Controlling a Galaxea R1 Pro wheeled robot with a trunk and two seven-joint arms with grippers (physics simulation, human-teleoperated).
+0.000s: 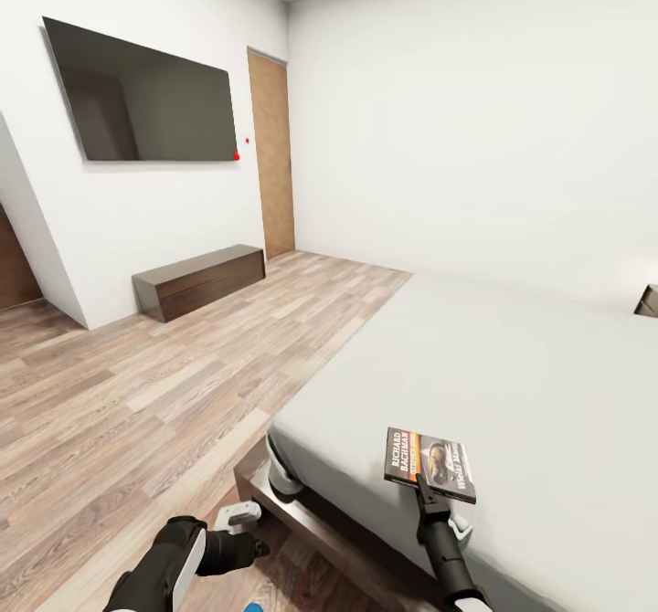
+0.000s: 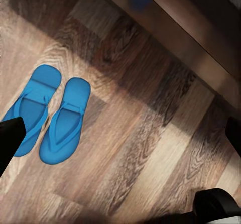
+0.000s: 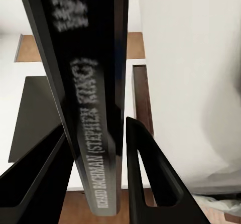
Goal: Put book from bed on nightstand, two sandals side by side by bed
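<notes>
Right claw (image 1: 423, 482) pinches the book (image 1: 429, 464) above the bed (image 1: 512, 365); left claw is empty.

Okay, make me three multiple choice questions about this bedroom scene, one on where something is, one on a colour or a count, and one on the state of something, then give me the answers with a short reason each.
1. Where are the sandals?
A. on the wood floor
B. on the bed
C. on the TV bench

2. What colour are the sandals?
A. red
B. bright blue
C. grey

3. What is the right tool doing?
A. hanging open over the floor
B. shut on the book
C. pulling the door

Answers: 1 A, the left wrist view shows both lying side by side on the planks. 2 B, both soles and straps are blue. 3 B, the right wrist view shows the book's spine clamped between the two fingers, above the bed.
</notes>
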